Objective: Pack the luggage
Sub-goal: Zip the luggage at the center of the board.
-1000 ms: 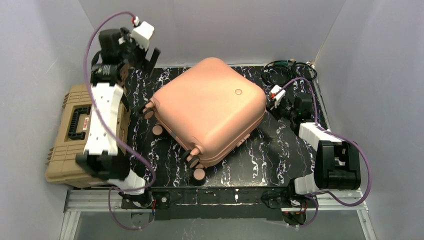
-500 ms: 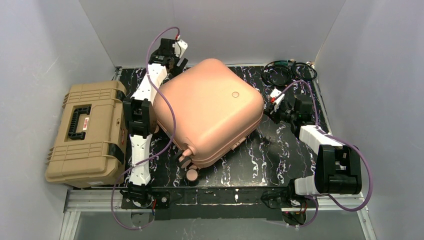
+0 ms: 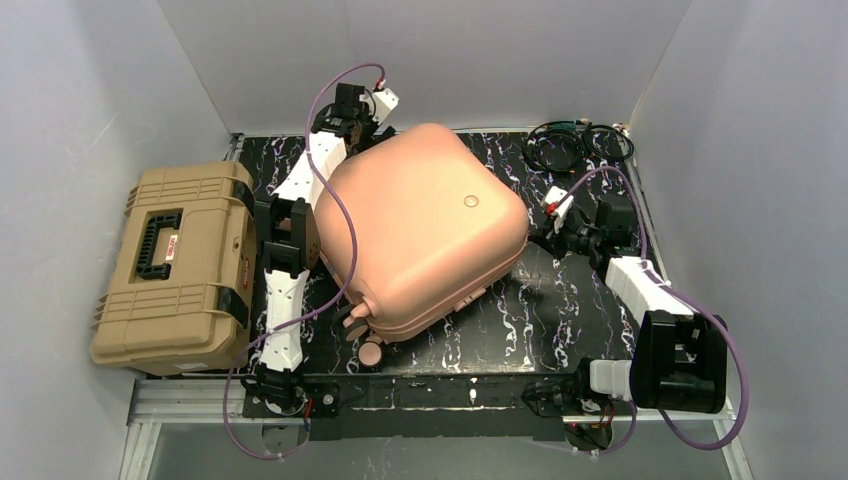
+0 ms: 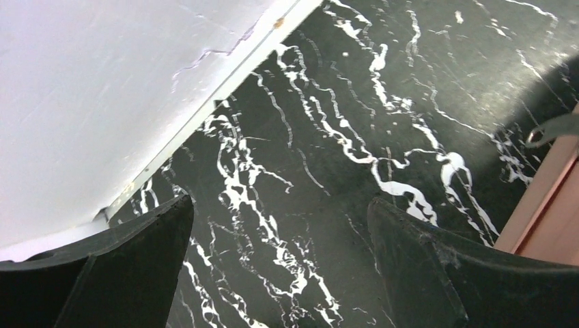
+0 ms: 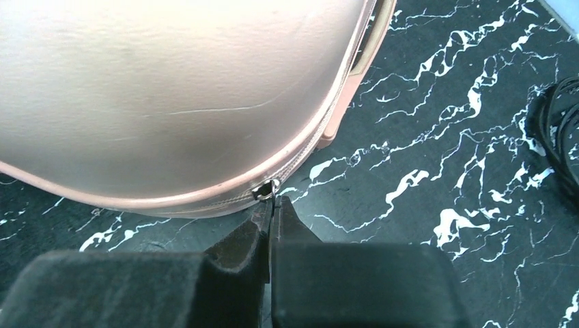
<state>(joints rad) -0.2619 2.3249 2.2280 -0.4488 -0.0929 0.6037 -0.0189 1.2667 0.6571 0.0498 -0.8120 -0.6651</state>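
The luggage (image 3: 420, 230) is a peach-pink hard-shell suitcase lying shut and flat on the black marbled table, with its wheels toward the near left. My left gripper (image 3: 372, 122) is open and empty at the suitcase's far left corner. In the left wrist view it (image 4: 280, 212) hangs over bare table, with the shell's edge (image 4: 560, 219) at the right. My right gripper (image 3: 540, 232) is at the suitcase's right side. In the right wrist view it (image 5: 274, 205) is shut on the metal zipper pull (image 5: 267, 191) at the seam of the shell (image 5: 171, 89).
A tan ribbed toolbox (image 3: 170, 265) with a black handle lies at the left, beside the left arm. Coiled black cables (image 3: 575, 145) lie at the far right corner. White walls close in the back and both sides.
My left arm has come down to the suitcase's far left corner. The suitcase has turned slightly. My right gripper has drifted a little toward the near side and stays at the seam.
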